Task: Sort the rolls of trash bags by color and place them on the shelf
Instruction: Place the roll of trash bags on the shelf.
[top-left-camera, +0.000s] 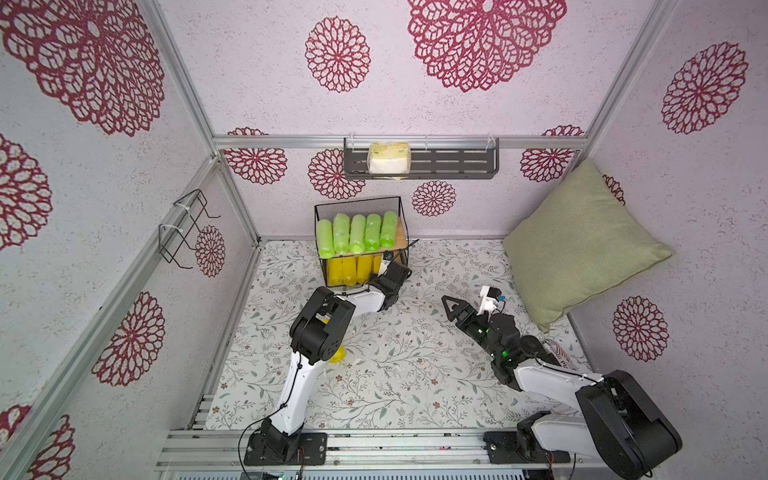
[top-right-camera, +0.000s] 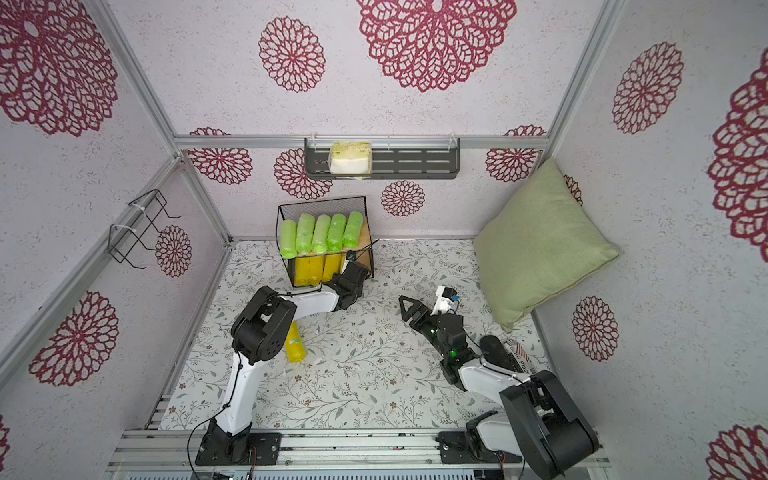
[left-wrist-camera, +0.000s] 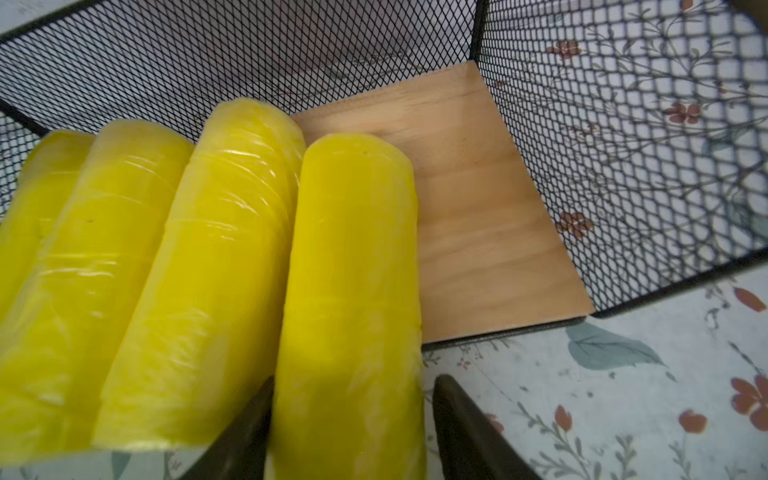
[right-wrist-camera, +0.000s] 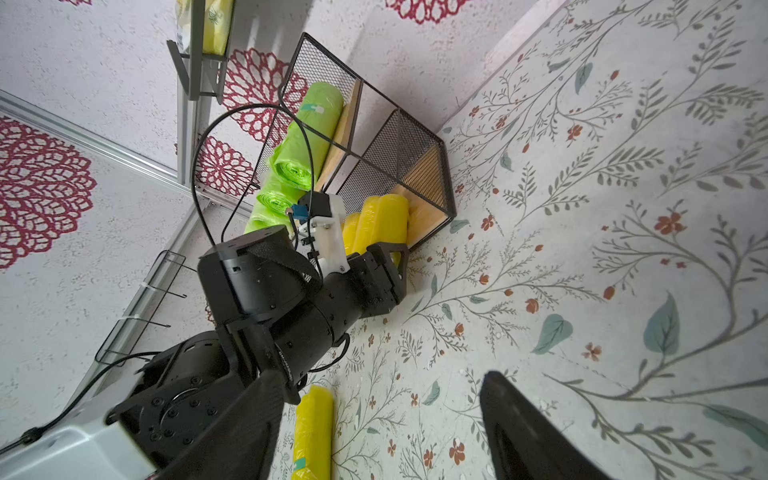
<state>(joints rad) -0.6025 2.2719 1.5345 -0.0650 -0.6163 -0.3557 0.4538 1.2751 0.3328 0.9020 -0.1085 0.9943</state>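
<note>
Left fingers (left-wrist-camera: 465, 428) spread, straddling the near end of the end yellow roll (left-wrist-camera: 353, 270), the one toward the table's right edge. A sliver of table (top-left-camera: 395, 374) shows between one finger and the roll; the other finger sits close against it, contact unclear. The roll lies front to back on the lower board (left-wrist-camera: 478, 216) of the shelf (top-left-camera: 357, 204), its near end past the board's front edge. It is touching three more yellow rolls (left-wrist-camera: 145, 270) in a row, with bare board on its other side. Upper board: five green rolls (top-left-camera: 357, 232) side by side. The shelf stands at the table's far edge, left of middle. A fifth yellow roll (top-right-camera: 295, 343) lies loose toward the left edge, beside the left arm (top-left-camera: 320, 324). Right fingers (right-wrist-camera: 528, 432) spread wide over bare table, right of middle, well apart from the shelf. Green pillow (top-left-camera: 582, 245) in far right corner
</note>
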